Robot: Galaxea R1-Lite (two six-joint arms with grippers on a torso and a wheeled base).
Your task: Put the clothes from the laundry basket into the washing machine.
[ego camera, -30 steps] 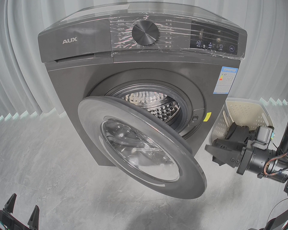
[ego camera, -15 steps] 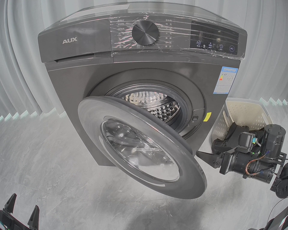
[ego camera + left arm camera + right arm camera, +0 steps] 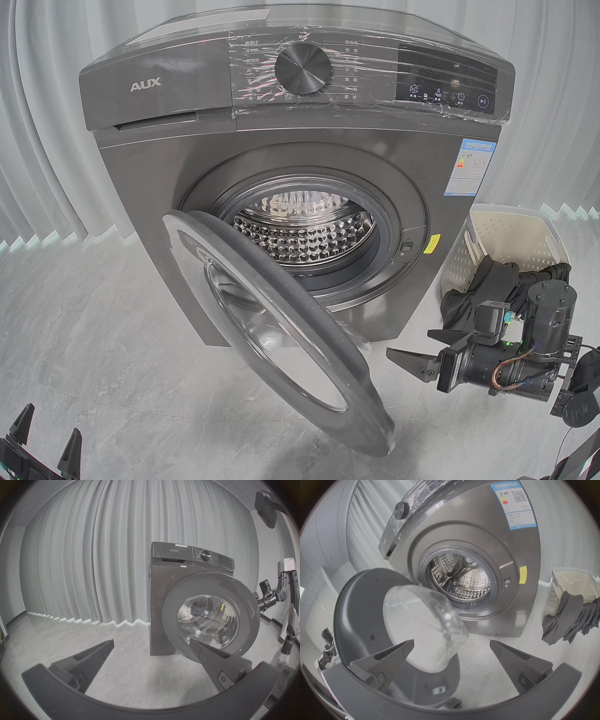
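Note:
The grey washing machine stands in front of me with its round door swung wide open, baring the steel drum. To its right a cream laundry basket holds dark clothes that hang over its front rim. My right gripper is open and holds nothing, low between the door's edge and the basket. In the right wrist view its fingers frame the door and the drum. At the lower left my left gripper is open and holds nothing.
Pale curtains hang behind the machine, and grey tiled floor spreads to the left. In the left wrist view the door faces the camera and the right arm shows beyond it. The open door juts out over the floor.
The door has swung open wider, showing more of the drum. My right gripper has dropped. The left gripper has stayed put.

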